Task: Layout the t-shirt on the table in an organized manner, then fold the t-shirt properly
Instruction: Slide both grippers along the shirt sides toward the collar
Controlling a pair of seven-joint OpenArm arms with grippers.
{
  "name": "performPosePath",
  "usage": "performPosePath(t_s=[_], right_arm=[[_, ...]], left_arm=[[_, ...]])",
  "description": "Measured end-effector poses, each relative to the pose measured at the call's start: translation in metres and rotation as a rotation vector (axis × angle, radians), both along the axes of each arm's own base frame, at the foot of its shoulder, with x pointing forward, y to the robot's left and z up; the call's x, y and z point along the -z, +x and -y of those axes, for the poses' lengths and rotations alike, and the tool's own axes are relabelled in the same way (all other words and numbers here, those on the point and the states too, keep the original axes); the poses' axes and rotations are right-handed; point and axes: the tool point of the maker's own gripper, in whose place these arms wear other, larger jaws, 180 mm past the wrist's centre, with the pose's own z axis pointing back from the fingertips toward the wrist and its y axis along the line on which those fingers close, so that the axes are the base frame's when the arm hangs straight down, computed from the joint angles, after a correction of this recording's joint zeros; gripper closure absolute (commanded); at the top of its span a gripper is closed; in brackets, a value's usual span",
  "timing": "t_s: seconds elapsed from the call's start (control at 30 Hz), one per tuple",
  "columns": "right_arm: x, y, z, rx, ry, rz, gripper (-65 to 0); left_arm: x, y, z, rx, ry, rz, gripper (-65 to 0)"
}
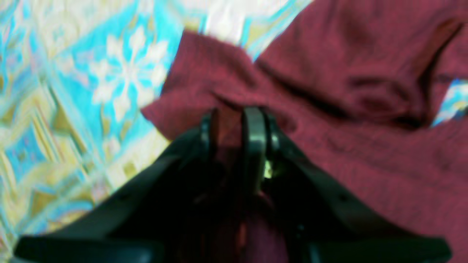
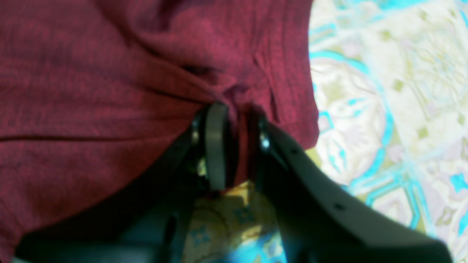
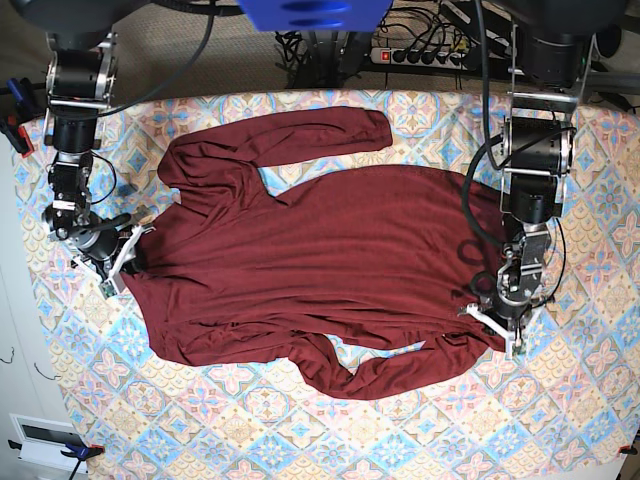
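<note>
Left wrist: left gripper (image 1: 234,120) clamped on a fold of the t-shirt (image 1: 358,109); table (image 1: 91,91) toward nine o'clock.

Right wrist: right gripper (image 2: 234,120) pinched maroon cloth; table toward three o'clock.

Base: only here the whole t-shirt (image 3: 330,250) lay spread, sleeves at twelve and six o'clock.

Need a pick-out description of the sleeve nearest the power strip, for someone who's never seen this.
Start at the patterned table; the maroon t-shirt is spread across it. The sleeve lies at the near edge and bends in a curve. The other sleeve runs along the far edge, lying nearly straight.
</note>
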Motion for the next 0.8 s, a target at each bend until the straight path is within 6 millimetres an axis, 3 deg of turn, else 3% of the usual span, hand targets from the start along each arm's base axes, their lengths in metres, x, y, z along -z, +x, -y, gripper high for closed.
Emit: performPosePath(t_s=[0.17, 0.27, 0.37, 0.47, 0.53, 0.6, 0.7, 0.8], right_arm=[[-0.001, 0.007, 0.009, 0.027, 0.001, -0.021, -9.8], [-0.001, 0.010, 0.013, 0.043, 0.008, -0.023, -9.9], [-0.003, 0.013, 0.032, 0.123, -0.045, -0.008, -10.0], [-0.005, 0.012, 0.051, 0.168, -0.101, -0.015, -10.1], [-0.006, 0.011, 0.055, 0.172, -0.111, -0.012, -10.0], [-0.008, 0.011, 0.055, 0.168, -0.114, -0.009, -9.9], [-0.014, 0.012, 0.052, 0.136, -0.174, -0.017, -9.8], [-0.026, 0.002, 0.048, 0.125, -0.179, 0.042, -10.0]], left_arm=[[-0.031, 0.019, 0.004, 0.021, 0.010, 0.085, -12.4], [-0.030, 0.007, -0.007, 0.038, 0.029, 0.094, -12.1], [-0.010, -0.032, -0.014, 0.045, 0.050, 0.010, -12.2], [-0.010, -0.072, -0.004, 0.044, 0.017, -0.012, -12.3], [-0.027, -0.091, 0.012, 0.073, -0.016, 0.023, -12.3], [-0.048, -0.106, 0.023, 0.090, -0.022, 0.065, -12.3], [-0.057, -0.133, 0.036, 0.123, -0.010, 0.075, -12.4], [-0.041, -0.157, 0.049, 0.147, -0.028, 0.026, -12.4]])
